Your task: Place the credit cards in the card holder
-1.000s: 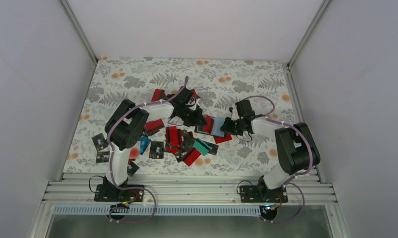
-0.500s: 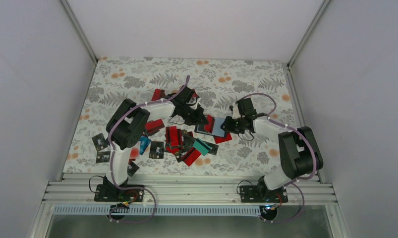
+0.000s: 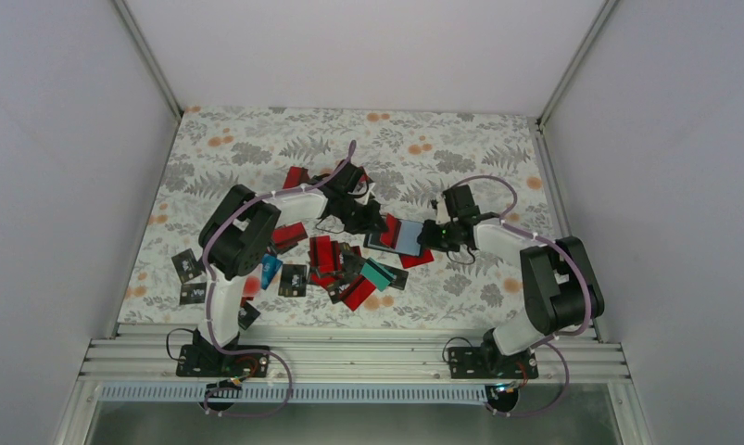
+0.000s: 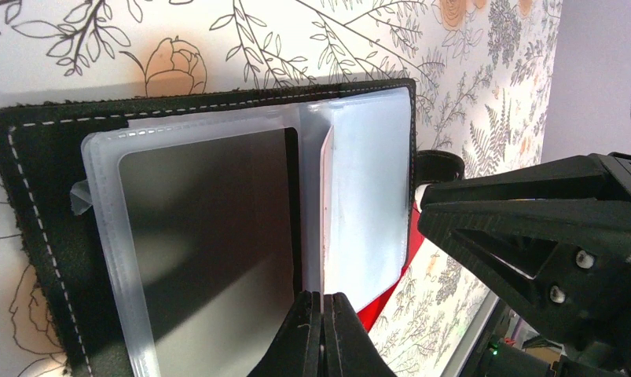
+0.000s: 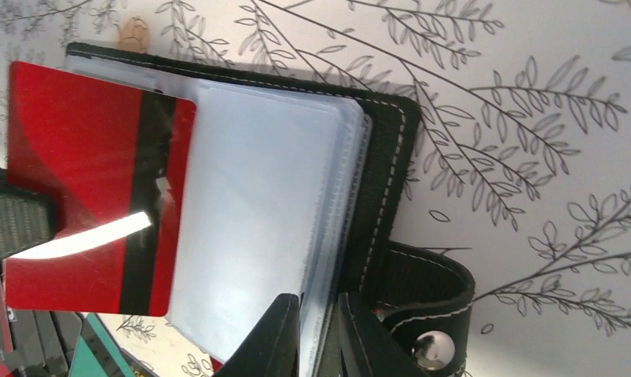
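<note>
The card holder [image 3: 397, 237] lies open mid-table, a black stitched cover [image 4: 37, 236] with clear plastic sleeves [image 5: 257, 236]. My left gripper [image 4: 325, 298] is shut on a red credit card [image 5: 68, 157] with a black stripe, seen edge-on in the left wrist view, its far end against the sleeves. My right gripper [image 5: 318, 308] is closing on the sleeves' outer edge next to the snap strap [image 5: 426, 298]. In the top view the left gripper [image 3: 377, 225] and right gripper [image 3: 430, 235] flank the holder. Several more credit cards [image 3: 335, 269], red, black and teal, lie scattered nearer the arms.
Black cards [image 3: 187, 267] lie at the left near the table's front edge, and a red card [image 3: 296, 176] lies behind the left arm. The flowered table cover [image 3: 257, 148] ends at white walls on three sides and at a metal rail [image 3: 349, 357] in front.
The right arm's elbow has shifted slightly to the right and its gripper has edged the same way. The left gripper and its card have hardly moved.
</note>
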Motion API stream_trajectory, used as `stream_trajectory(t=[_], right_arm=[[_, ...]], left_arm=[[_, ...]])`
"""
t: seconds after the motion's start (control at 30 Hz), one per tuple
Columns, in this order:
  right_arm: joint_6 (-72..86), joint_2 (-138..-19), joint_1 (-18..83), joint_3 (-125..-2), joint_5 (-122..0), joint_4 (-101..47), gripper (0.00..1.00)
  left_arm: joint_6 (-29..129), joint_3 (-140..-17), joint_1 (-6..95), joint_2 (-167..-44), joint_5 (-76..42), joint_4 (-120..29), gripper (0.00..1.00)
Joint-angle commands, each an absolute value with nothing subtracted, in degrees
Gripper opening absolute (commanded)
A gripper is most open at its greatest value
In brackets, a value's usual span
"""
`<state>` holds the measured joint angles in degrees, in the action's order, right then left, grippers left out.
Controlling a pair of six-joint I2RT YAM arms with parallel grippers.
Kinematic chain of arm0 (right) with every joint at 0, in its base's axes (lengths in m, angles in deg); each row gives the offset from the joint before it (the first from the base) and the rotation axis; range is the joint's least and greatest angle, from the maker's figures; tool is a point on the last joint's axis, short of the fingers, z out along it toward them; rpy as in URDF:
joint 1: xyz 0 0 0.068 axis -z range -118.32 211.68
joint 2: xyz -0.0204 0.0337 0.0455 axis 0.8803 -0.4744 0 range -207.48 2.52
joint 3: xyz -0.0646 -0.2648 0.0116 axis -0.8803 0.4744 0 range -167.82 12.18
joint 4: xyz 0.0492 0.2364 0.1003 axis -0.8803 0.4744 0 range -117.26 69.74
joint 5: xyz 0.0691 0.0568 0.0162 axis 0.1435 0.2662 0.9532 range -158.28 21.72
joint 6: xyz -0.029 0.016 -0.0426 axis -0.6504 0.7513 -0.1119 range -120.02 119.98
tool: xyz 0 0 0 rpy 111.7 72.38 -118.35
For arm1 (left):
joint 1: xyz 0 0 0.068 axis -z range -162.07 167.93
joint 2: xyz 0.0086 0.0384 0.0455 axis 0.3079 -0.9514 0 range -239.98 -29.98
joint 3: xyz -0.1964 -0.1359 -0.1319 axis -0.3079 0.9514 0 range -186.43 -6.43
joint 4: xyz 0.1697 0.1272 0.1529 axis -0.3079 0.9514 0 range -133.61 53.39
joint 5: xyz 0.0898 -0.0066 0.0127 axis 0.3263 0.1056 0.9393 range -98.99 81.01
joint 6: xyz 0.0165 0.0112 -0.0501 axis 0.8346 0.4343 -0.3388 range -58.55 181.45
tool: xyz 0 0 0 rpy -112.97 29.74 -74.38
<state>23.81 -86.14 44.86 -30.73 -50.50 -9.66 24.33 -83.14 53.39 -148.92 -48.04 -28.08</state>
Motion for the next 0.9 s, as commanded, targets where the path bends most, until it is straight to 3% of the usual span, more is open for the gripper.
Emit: stream_trajectory(t=[0.0,0.2,0.87], right_arm=[[23.31,-86.54,45.33,-29.36,-53.20,-10.00,0.14],[23.89,-87.63,45.31,-28.32,-52.96,-10.89,0.05],[23.64,-88.75,45.32,-27.98,-50.85,-11.71,0.04]], left_arm=[[26.15,-84.37,53.26,-150.74,-46.40,-27.61,0.02],[26.21,-85.08,53.50,-150.75,-46.35,-27.88,0.02],[23.91,-86.72,56.19,-152.90,-45.99,-28.95,0.02]])
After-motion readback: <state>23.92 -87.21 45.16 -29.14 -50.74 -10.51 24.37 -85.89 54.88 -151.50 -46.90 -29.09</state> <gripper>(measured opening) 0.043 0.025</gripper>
